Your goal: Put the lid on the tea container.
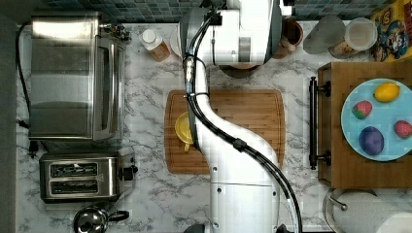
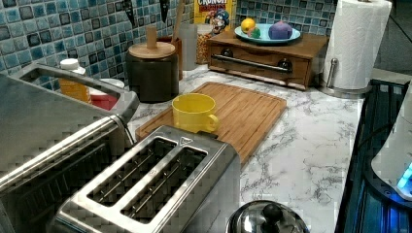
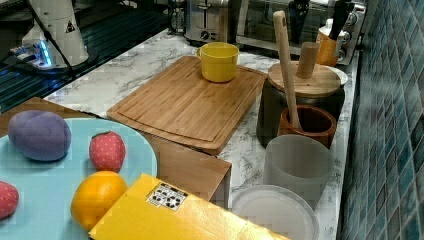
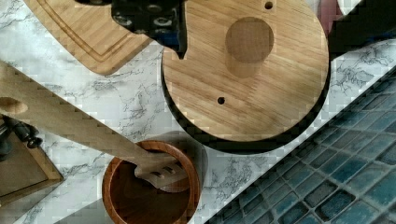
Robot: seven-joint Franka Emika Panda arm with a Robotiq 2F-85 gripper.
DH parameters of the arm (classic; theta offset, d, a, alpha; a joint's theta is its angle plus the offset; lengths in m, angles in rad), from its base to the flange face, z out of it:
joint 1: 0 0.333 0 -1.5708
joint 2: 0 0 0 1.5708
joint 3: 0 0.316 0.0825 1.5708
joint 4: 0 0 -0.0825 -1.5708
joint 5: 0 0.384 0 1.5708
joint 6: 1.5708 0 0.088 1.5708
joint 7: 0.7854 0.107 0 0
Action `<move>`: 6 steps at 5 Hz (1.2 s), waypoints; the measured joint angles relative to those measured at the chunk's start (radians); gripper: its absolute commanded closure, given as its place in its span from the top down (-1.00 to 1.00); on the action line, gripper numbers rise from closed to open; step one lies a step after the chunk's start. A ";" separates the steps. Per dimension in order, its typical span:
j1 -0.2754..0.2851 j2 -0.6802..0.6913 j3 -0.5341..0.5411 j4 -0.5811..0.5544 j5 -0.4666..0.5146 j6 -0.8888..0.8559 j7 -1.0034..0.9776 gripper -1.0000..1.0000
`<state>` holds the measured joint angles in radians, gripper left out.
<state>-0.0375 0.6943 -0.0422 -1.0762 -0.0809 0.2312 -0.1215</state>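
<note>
the tea container was a dark round jar standing on the marble counter, near the blue tiled wall and just behind the back edge of the wooden cutting board. the wooden lid with its round knob lay flat on the container and covered the mouth; in the wrist view a thin dark rim showed around the lid. the gripper hung above the lid, near one edge of it, and i saw only a dark part of it, but its fingers were apart; it seemed not to touch the knob, but the view was poor.

just beside the container stood a smaller brown wooden cup with a wooden spatula leaning in it. a yellow mug stood on the cutting board, on the side of the toaster. in the top view's right, a wooden drawer box carried a light blue plate with toy fruit. the white arm reached across the board in the top view.
</note>
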 measured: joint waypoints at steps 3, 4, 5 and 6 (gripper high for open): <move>0.000 0.000 -0.006 0.000 0.000 0.006 0.000 1.00; -0.001 0.001 -0.005 0.000 0.001 0.010 0.000 1.00; -0.001 0.001 -0.004 0.000 0.001 0.011 0.000 1.00; 0.001 0.001 -0.003 0.000 0.000 0.015 0.000 1.00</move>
<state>-0.0370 0.6958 -0.0456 -1.0762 -0.0804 0.2458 -0.1212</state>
